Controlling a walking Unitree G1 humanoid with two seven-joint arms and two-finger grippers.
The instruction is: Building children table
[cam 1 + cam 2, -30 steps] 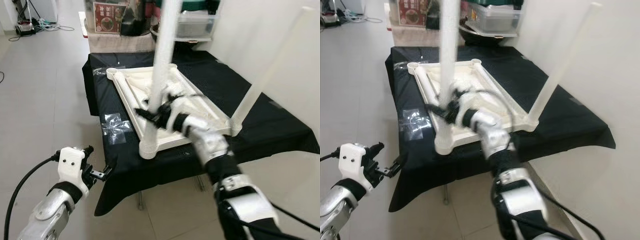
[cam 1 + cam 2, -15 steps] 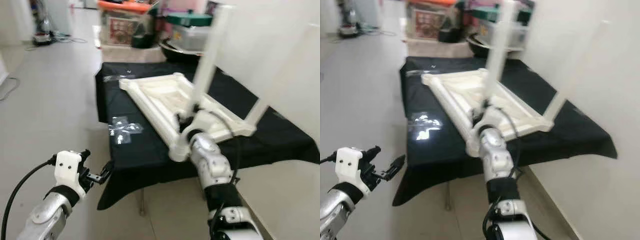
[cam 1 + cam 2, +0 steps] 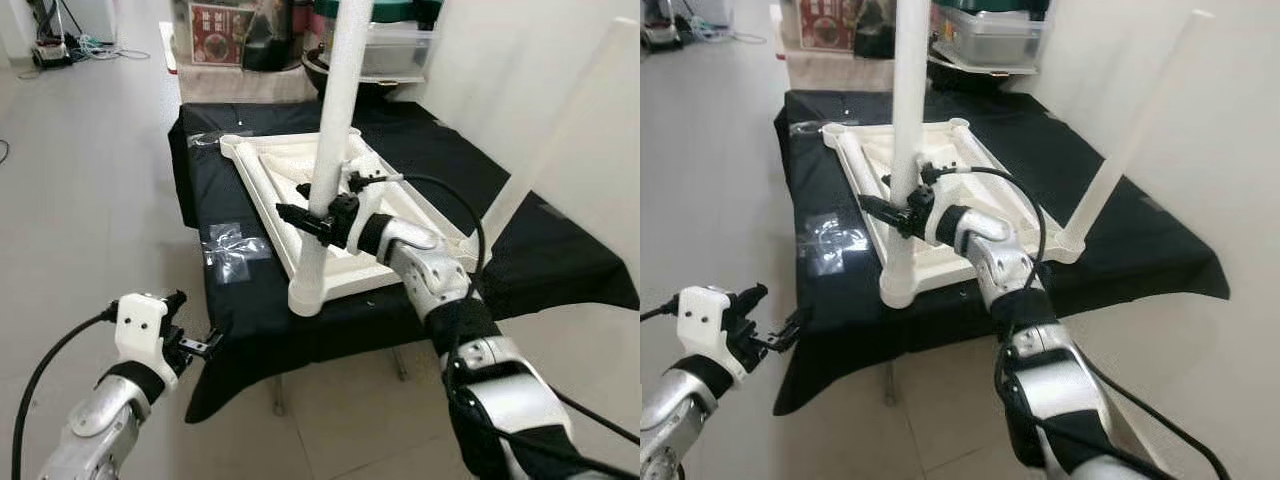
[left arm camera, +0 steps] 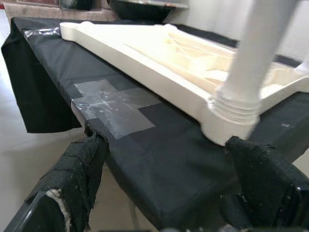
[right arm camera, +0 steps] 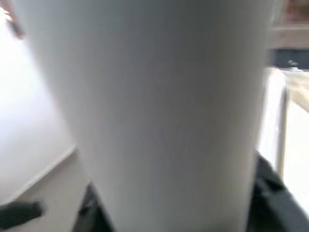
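Note:
A white children's table top lies upside down on a table draped in black cloth. One white leg stands upright in its near left corner socket. A second white leg rises from the near right corner. My right gripper is shut on the near left leg, a little above the socket, and in the right wrist view that leg sits between the dark fingers. My left gripper hangs open below the table's front left edge, holding nothing.
A patch of clear tape is stuck on the cloth left of the table top. Storage boxes and a dark bowl stand behind the table. A white wall runs along the right. Open tiled floor lies to the left.
The camera swung away and came back. My right gripper stays closed around the near left leg, now slightly higher on it. The left arm has hardly moved.

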